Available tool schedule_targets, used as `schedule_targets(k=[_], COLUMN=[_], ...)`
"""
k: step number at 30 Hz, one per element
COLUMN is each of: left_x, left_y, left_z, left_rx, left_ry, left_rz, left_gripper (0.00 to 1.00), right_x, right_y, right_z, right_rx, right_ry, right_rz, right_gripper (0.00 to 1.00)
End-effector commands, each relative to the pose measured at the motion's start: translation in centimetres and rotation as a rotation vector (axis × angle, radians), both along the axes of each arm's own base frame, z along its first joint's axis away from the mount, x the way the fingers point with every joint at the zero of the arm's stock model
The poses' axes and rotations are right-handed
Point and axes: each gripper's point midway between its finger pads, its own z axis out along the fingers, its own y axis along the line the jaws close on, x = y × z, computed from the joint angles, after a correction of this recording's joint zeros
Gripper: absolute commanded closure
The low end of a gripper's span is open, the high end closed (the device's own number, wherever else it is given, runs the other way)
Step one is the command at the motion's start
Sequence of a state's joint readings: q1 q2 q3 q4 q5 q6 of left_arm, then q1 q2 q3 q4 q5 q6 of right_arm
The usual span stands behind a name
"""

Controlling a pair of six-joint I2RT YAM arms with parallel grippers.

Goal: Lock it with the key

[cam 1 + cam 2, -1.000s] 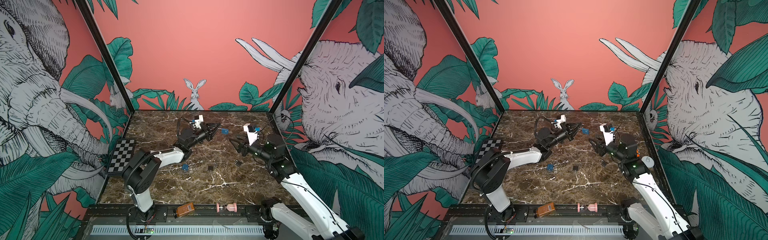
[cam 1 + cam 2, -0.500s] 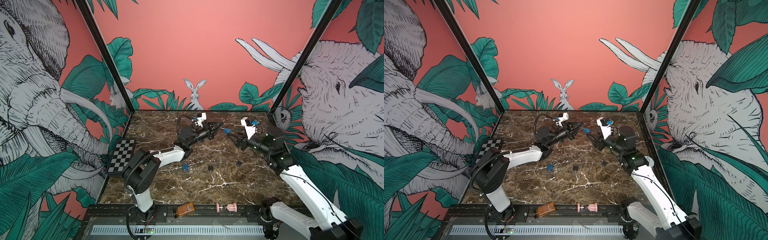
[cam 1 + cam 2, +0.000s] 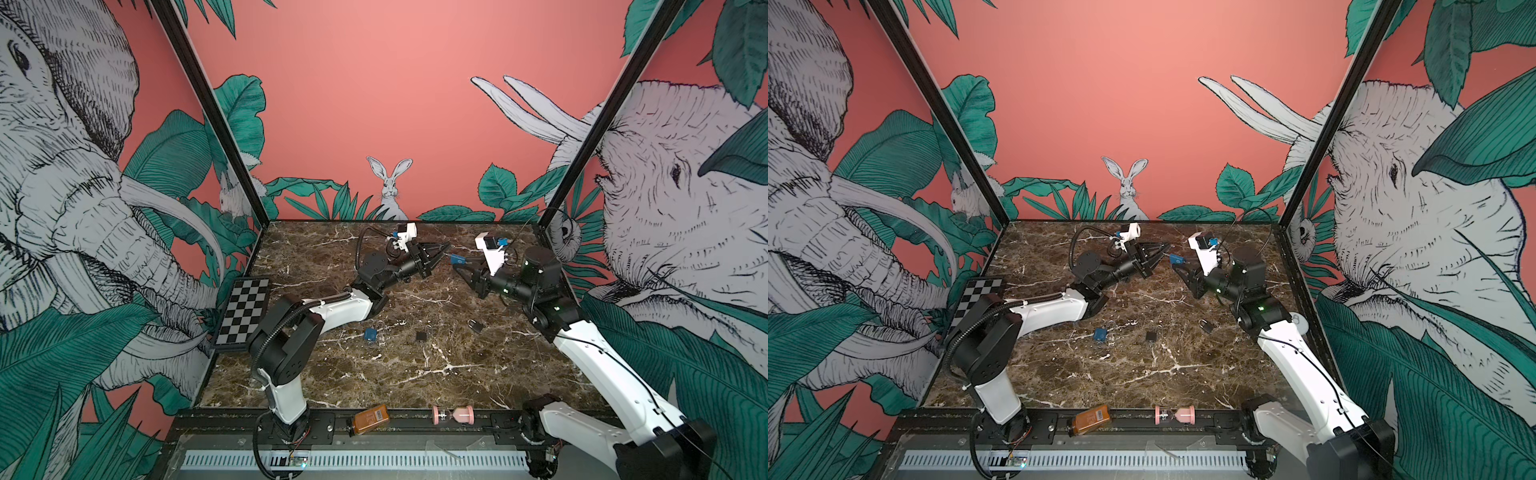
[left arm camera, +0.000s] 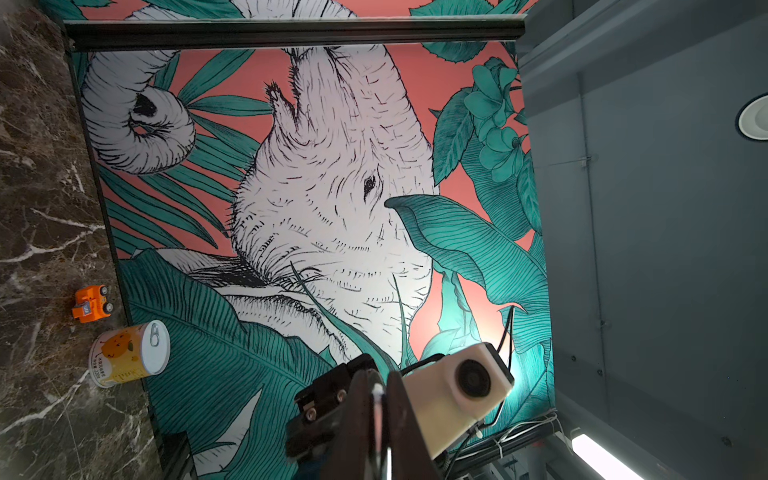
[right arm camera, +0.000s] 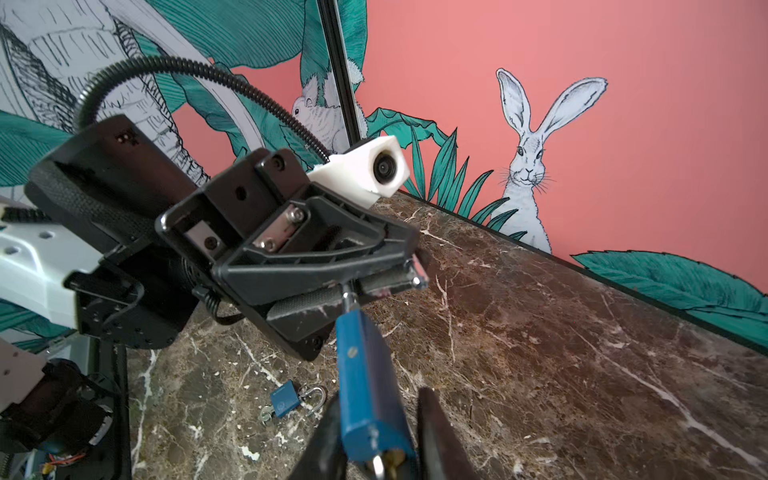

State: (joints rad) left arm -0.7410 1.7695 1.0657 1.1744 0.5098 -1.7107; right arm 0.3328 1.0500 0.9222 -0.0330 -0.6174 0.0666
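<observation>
The left gripper [image 5: 351, 286] clamps the blue padlock [image 5: 365, 386] by its shackle; the part-open right gripper [image 5: 378, 399] straddles its body, lettering unreadable.

A robotics laboratory test cell is indicated. A marbled worktop [image 3: 415, 374] is enclosed left, far and right by printed jungle panels [image 3: 374, 104] in black frame posts [image 3: 208, 124]. A checkerboard calibration board [image 3: 243, 311] is set at the left edge. The left arm [image 3: 340, 307] and the right arm [image 3: 602, 365] are mounted on a black rail [image 3: 411, 422] at the near edge. A grey ceiling [image 4: 665, 208] with a recessed lamp [image 4: 754, 120] is recorded overhead.
</observation>
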Motion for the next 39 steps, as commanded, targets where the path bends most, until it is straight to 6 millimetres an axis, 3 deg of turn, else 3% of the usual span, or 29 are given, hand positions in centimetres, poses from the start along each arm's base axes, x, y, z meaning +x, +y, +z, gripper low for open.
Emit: schedule_targets(k=[1,7,14,19,23,25,26,27,31,34,36,39], left_x=[-1.3,-1.4,-1.3,-1.1,-0.9,-0.8,-0.5,0.3,3.1,4.5,4.9,4.6], left_y=[0.0,-0.1,-0.1,-0.3,-0.6,-0.6,-0.6,0.0,2.9,4.9,5.9,6.6], left_z=[3.0,3.2,2.8,2.0,1.5,0.8,-0.2,-1.1,-4.6,-7.4,-8.0,-7.2], left_rx=[-0.078,-0.08,-0.073,-0.055,-0.016,0.066,0.123,0.186,0.468,0.772,0.886,0.918], left_ry=[-0.062,-0.065,-0.062,-0.058,-0.092,-0.183,-0.203,-0.232,-0.376,-0.495,-0.569,-0.659], left_rz=[-0.038,-0.043,-0.038,-0.034,-0.036,-0.06,-0.063,-0.042,0.069,0.154,0.176,0.204], left_gripper=[1.0,1.0,1.0,1.0,0.98,0.32,0.08,0.03,0.03,0.03,0.03,0.04], right_x=[0.0,0.0,-0.4,-0.7,-0.6,-0.4,-0.3,-0.2,0.0,-0.1,-0.3,-0.7], right_y=[-0.1,-0.3,-0.3,-0.5,-0.5,-0.7,-0.8,-1.0,-1.1,-1.3,-1.6,-2.5], right_z=[1.8,2.1,1.8,1.0,0.7,0.8,0.9,0.9,0.1,-1.2,-1.8,-2.7], right_rx=[0.026,0.016,0.016,0.034,0.063,0.09,0.101,0.114,0.126,0.107,0.109,0.098], right_ry=[-0.061,-0.071,-0.063,-0.044,-0.01,0.013,0.027,0.048,0.213,0.348,0.42,0.481], right_rz=[-0.008,-0.015,-0.01,-0.018,-0.03,-0.055,-0.064,-0.082,-0.118,-0.145,-0.176,-0.234], right_gripper=[0.64,0.62,0.79,0.98,1.0,1.0,1.0,1.0,1.0,1.0,1.0,1.0])
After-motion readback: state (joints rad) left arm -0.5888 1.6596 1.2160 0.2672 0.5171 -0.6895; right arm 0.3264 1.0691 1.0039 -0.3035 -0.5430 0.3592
